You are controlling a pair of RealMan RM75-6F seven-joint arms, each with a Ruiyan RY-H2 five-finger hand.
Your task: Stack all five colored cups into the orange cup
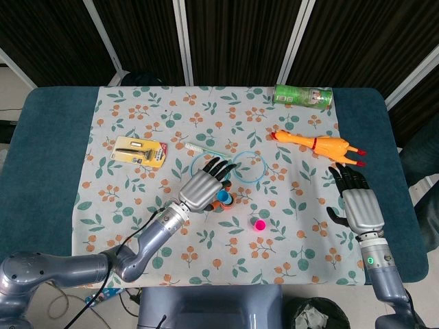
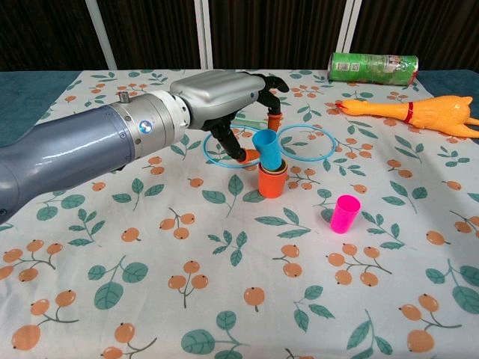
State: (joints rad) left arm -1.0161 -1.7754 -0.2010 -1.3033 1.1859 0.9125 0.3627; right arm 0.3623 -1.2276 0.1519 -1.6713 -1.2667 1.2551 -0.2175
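While left hand holds blue cup, pink cup beside, rings behind

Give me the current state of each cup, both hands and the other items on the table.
Blue cup: held by left hand, partly lowered into orange cup.
Orange cup: upright.
Pink cup: standing alone.
Right hand: holds nothing.
Green can: on its side.
Rubber chicken: lying flat.

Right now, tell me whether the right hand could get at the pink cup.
Probably yes. The right hand is open and idle, and the pink cup stands alone on bare cloth, apart from the left hand.
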